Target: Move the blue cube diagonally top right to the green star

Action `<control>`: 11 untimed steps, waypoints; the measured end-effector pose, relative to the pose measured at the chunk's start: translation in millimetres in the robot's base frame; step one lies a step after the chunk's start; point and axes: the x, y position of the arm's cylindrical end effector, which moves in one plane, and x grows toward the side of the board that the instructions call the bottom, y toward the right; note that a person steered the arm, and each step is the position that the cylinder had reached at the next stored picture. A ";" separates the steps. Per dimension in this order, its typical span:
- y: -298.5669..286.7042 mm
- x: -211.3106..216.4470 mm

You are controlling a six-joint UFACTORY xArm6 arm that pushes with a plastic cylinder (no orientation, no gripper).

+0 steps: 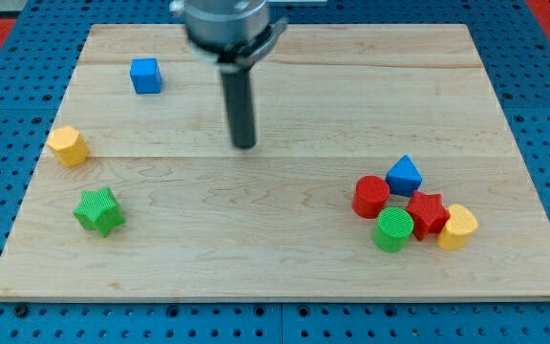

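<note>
The blue cube [145, 75] sits near the board's top left. The green star [98, 210] lies at the lower left, well below the cube. My tip [244, 145] rests on the board near the middle, to the right of and lower than the blue cube, and up and to the right of the green star. It touches no block.
A yellow hexagonal block [68, 145] lies at the left edge between cube and star. At the lower right a cluster holds a blue block [404, 176], a red cylinder [370, 196], a red star [427, 211], a green cylinder [392, 230] and a yellow block [457, 226].
</note>
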 end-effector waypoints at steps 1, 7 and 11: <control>0.8 -66.8; -154.6 -36.6; -142.9 34.5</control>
